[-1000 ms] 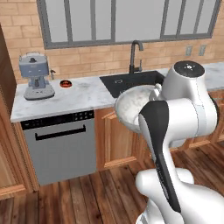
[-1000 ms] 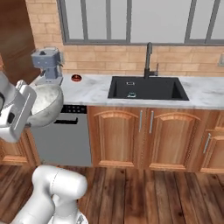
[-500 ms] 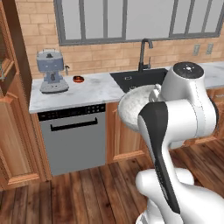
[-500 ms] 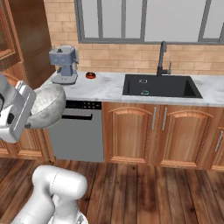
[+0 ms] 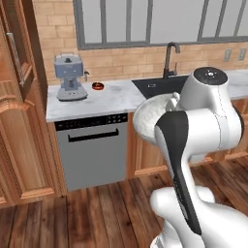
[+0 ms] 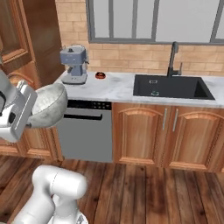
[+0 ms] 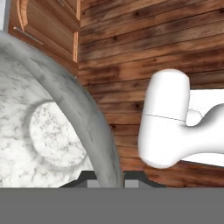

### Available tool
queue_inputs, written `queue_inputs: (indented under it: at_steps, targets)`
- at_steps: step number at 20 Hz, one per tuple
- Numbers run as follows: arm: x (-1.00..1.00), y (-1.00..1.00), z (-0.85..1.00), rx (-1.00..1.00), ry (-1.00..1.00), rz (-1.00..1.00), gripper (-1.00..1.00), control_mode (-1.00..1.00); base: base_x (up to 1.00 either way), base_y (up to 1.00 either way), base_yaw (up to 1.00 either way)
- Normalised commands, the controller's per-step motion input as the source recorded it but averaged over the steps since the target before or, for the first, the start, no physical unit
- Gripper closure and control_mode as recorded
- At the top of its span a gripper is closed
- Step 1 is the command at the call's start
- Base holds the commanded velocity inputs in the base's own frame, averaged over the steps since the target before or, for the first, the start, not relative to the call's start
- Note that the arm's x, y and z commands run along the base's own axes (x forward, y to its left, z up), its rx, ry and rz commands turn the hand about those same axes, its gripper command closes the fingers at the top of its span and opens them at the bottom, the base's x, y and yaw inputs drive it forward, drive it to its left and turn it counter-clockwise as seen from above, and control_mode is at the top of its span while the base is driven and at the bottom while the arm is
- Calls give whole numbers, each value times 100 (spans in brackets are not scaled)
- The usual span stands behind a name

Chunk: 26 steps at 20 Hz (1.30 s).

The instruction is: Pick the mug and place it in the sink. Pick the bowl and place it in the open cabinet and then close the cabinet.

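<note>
Bowl (image 6: 49, 105): one; speckled grey-white, carried in the air at the arm's end, out in front of the counter and above the wooden floor, at about counter-top height. Judged to be in transit toward the cabinet, which explains why it rests on nothing.

Cabinet (image 5: 17, 53): one tall reddish-brown unit at the far left, its silver bar handle showing in the left base view. Its shelves are hidden from these angles, so how wide it stands open cannot be told.

Espresso machine (image 5: 69, 77): one; grey-blue, on the counter's left end, well apart from the carried bowl.

Small dark dish (image 5: 98, 86): one; red contents, just right of the espresso machine; no part of the task.

Counter (image 6: 113, 87): one marble top, running from the cabinet side to the sink.

Dishwasher (image 5: 92, 149): one; grey front, under the counter's left part.

Gripper (image 7: 106, 179): one; in the hand view the bowl's rim (image 7: 94, 127) rises from between the two dark finger tips, so the jaws are judged to be pinching the bowl's wall.

Sink (image 6: 170, 86): one black basin with one tall faucet (image 6: 173, 59), right of centre. A small pale object lies at its bottom, too small to name.

Low arched doors (image 6: 164, 133): two counted under the sink.
</note>
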Motion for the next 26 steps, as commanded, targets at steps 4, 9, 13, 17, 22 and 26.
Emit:
queue_inputs:
  at_steps: [4, 9, 13, 17, 22, 26]
  targets:
    - [0, 0, 0, 0, 0, 0, 100, 100, 100, 74, -18]
    - [0, 0, 0, 0, 0, 0, 100, 100, 51, -37, -5]
    - [0, 0, 0, 0, 0, 0, 100, 100, -96, -52, 0]
    - [0, 0, 0, 0, 0, 0, 100, 100, -66, 32, -3]
    - [0, 0, 0, 0, 0, 0, 100, 100, 3, 88, -10]
    - [0, 0, 0, 0, 0, 0, 100, 100, 6, 99, -9]
